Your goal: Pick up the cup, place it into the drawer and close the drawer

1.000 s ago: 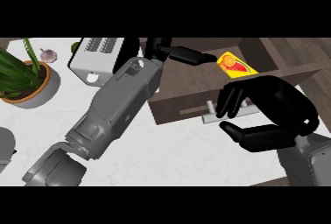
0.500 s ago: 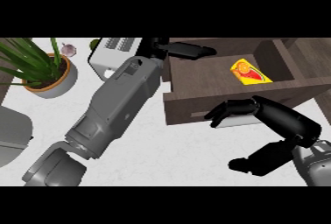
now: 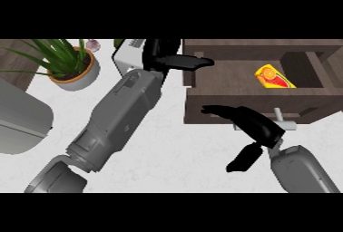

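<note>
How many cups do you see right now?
1. The yellow-orange cup lies inside the open drawer, toward its right side. The left forearm could hide another.

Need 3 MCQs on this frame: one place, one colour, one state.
1. Where is the cup?
A on the floor
B in the drawer
C on a shelf

2. Cup's main colour?
A blue
B yellow
C green

3. The drawer is:
A open
B shut
C taken out

Answers:
1 B, the cup lies between the drawer's walls.
2 B, its body is yellow with red-orange markings.
3 A, the drawer's inside shows from above.
</note>
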